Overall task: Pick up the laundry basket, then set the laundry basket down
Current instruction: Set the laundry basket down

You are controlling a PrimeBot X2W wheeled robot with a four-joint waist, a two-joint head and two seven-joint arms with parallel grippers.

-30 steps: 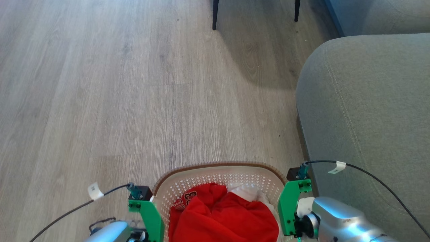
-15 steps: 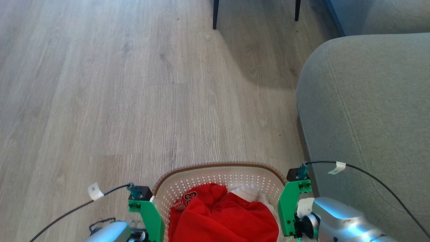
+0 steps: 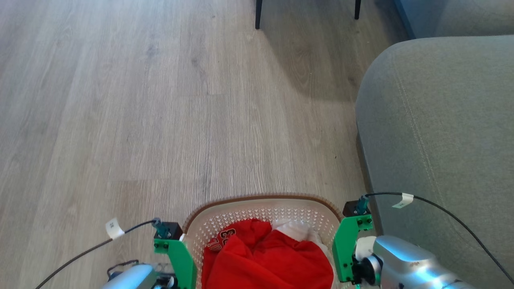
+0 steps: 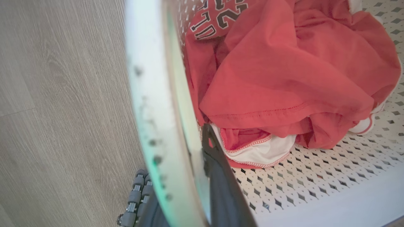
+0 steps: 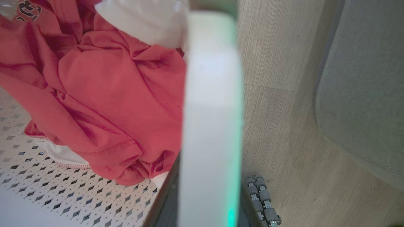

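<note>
The laundry basket [image 3: 261,198], cream-white and perforated with a brown woven rim, sits between my two arms at the bottom of the head view. It holds a red shirt [image 3: 269,261] and a white garment [image 3: 295,230]. In the left wrist view my left gripper [image 4: 189,170] is shut on the basket's white left handle [image 4: 154,104], one dark finger [image 4: 221,179] inside the wall. My right gripper [image 5: 208,195] is likewise shut on the white right handle [image 5: 211,104]. In both wrist views the floor lies well below the basket.
A grey sofa [image 3: 441,132] stands close on the right, next to my right arm. Two dark furniture legs [image 3: 258,14] stand far ahead on the wooden floor [image 3: 160,100]. Grey wheel rollers [image 5: 262,198] show under the basket. Cables trail from both wrists.
The whole head view has shifted a little: floor, sofa and furniture legs sit slightly higher, so the camera moved. Basket and both grips look the same.
</note>
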